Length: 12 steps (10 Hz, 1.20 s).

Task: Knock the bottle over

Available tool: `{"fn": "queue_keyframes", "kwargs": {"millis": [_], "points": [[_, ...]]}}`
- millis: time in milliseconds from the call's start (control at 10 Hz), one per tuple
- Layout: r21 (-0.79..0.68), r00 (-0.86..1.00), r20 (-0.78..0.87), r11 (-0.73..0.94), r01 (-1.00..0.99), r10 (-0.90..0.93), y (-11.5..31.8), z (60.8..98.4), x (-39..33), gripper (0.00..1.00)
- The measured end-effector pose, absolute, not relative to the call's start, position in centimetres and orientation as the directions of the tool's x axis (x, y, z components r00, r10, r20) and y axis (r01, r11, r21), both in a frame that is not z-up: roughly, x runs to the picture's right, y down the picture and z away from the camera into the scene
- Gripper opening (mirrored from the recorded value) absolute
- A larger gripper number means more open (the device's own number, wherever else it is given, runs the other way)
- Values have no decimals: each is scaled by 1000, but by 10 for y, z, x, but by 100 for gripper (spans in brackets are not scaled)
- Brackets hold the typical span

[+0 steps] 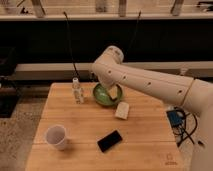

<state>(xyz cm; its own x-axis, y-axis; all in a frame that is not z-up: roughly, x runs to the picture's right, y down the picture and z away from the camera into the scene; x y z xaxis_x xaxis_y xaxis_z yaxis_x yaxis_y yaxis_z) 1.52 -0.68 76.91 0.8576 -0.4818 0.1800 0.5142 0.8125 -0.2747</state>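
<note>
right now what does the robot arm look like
The arm is a thick, smooth off-white tube with a rounded joint housing and a row of small dark dots along its side. Its pale gripper is over the green bowl.
</note>
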Motion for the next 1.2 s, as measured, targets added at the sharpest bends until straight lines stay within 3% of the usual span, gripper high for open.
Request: {"fn": "queue_keyframes", "kwargs": {"millis": [100,400,600,700,1100,1200], "points": [[-270,854,184,810,520,-487,-8,770,13,77],[-256,843,191,804,537,-503,-10,774,6,56],[-247,836,197,799,548,-513,-11,775,0,56],[-242,833,200,798,552,-516,-13,776,-2,50],[-224,820,210,791,570,-532,-23,788,-12,7],[-220,819,211,790,572,-534,-23,789,-12,3]]}}
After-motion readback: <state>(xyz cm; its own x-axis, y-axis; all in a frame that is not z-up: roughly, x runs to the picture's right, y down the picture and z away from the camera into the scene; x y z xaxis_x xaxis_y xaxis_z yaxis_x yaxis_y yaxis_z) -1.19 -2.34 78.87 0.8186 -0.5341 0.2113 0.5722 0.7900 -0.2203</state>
